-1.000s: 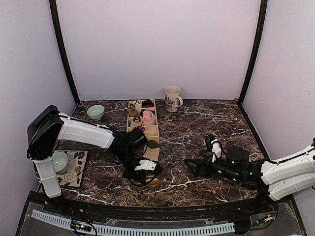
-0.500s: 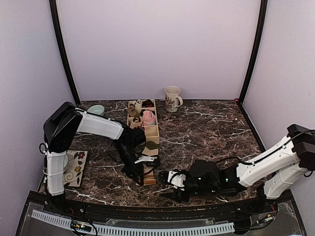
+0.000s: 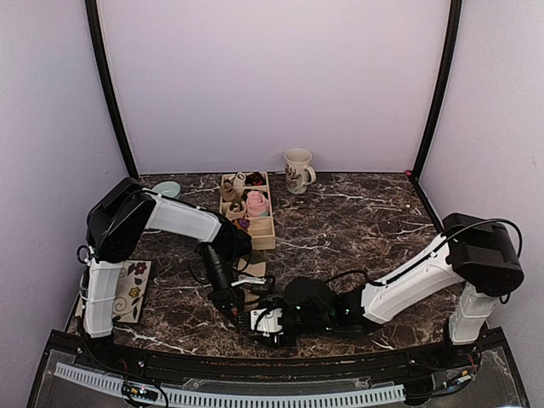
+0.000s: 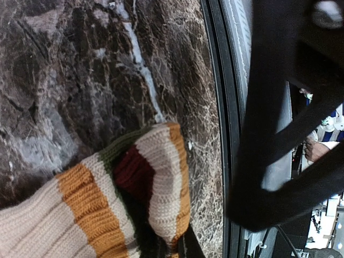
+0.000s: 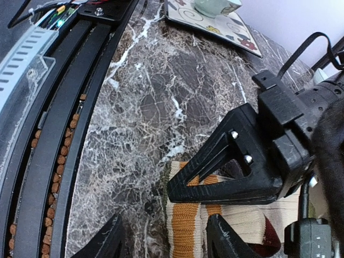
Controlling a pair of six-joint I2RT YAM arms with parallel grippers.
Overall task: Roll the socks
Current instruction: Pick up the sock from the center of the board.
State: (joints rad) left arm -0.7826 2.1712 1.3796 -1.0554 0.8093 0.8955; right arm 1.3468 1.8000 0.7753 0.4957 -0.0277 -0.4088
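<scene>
The striped knit sock (image 4: 134, 188), banded cream, orange, maroon and dark green, is lying on the dark marble table (image 4: 80, 80), just beside its near edge. The left gripper (image 5: 188, 185) is pinching it with fingers closed. The right gripper (image 5: 166, 242) is hovering at the sock's orange-banded end, its fingers standing apart on either side. Farther back, a wooden compartment tray (image 3: 262, 234) and a cream mug (image 3: 297, 170) are standing.

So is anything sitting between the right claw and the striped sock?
Nothing visible. The orange-banded end of the striped sock lies bare on the marble table, between the open fingers of the right claw. Just beyond, the left claw lies across the sock, shut on it, leaving that near end free.
</scene>
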